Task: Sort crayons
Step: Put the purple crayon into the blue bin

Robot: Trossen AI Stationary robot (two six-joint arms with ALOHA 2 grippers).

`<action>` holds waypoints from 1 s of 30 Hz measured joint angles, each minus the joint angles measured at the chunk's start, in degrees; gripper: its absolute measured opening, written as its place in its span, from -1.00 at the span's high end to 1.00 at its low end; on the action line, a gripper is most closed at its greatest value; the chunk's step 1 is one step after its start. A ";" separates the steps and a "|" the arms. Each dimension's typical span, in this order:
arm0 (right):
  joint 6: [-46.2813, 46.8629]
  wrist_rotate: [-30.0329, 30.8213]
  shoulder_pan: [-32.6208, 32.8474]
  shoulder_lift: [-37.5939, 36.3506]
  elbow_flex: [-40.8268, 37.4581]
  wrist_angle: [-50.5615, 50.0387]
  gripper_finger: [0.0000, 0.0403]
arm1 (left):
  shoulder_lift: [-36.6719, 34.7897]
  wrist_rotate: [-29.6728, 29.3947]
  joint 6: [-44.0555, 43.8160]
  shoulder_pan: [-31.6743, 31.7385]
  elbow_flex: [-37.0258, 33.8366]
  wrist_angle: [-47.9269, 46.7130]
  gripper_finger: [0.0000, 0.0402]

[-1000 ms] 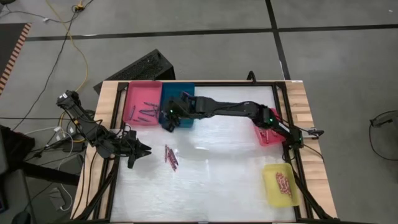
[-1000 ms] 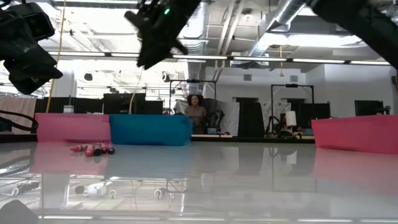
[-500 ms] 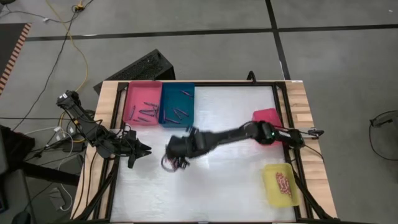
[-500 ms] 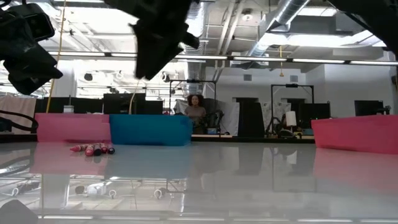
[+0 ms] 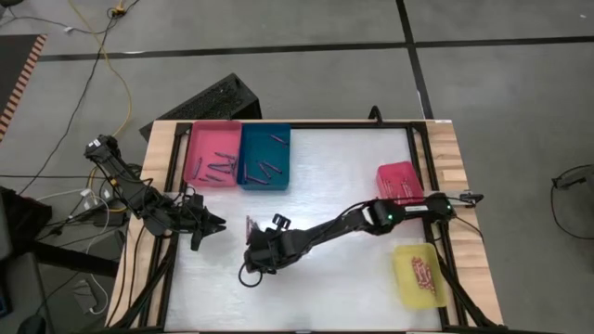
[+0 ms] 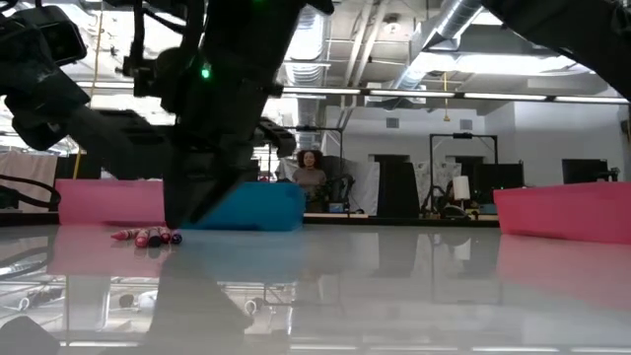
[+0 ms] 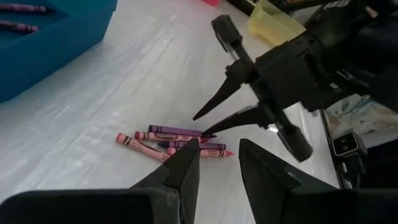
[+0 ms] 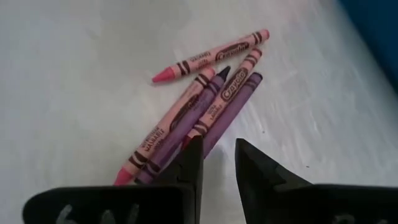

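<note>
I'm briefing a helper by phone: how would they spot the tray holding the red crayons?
Start at the white table and go to its edge on the right arm's side. Two trays sit there, the red tray and nearer the front the yellow tray. The yellow one holds a small bunch of red crayons.

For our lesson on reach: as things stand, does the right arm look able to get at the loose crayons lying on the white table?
Probably yes. The right gripper is open and hovers right by the loose crayons, fingertips pointing at them, with nothing between. The left gripper waits off to one side, clear of the path.
</note>
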 joint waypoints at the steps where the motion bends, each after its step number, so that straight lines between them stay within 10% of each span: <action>1: 0.02 0.08 -0.07 0.33 0.00 0.06 0.57 | 0.00 -0.02 0.00 0.00 0.00 0.00 0.49; 30: 5.27 -4.87 -3.20 -0.52 0.07 -1.76 0.57 | 0.00 -0.41 0.02 0.00 0.00 0.00 0.49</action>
